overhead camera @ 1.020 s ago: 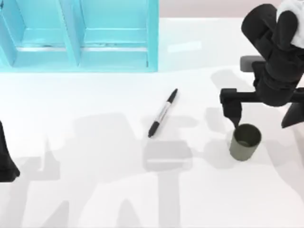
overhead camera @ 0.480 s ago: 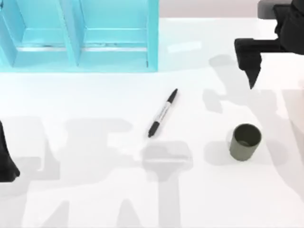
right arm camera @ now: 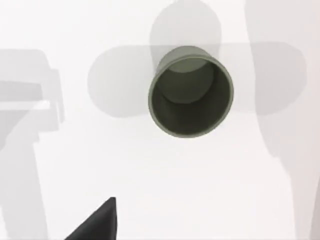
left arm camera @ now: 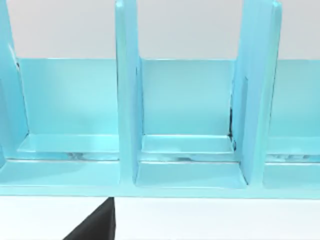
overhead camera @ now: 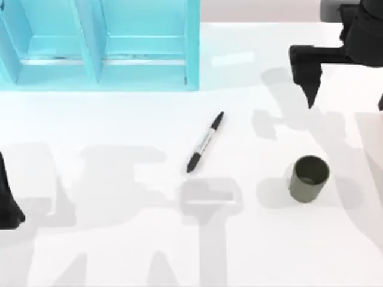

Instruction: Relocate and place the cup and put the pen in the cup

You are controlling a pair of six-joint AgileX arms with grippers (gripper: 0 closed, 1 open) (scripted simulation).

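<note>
The olive-green cup point(overhead camera: 309, 178) stands upright on the white table at the right, with nothing inside it. Its dark inside faces the right wrist view point(right arm camera: 191, 92). The pen point(overhead camera: 205, 142) lies flat near the table's middle, slanted, to the left of the cup and apart from it. My right gripper point(overhead camera: 345, 105) hangs open at the far right, well behind the cup and holding nothing. One of its fingertips point(right arm camera: 97, 224) shows in the right wrist view. My left gripper point(overhead camera: 8, 203) is parked at the left edge, with one fingertip point(left arm camera: 95, 226) set off to the side.
A turquoise shelf unit point(overhead camera: 99, 45) with upright dividers stands along the back left, and the left wrist view faces its compartments point(left arm camera: 185, 125). The white table point(overhead camera: 119, 239) stretches bare across the front.
My right gripper has let go of the cup and risen away toward the back right. The cup stays standing where it was set. The pen and left arm have not moved.
</note>
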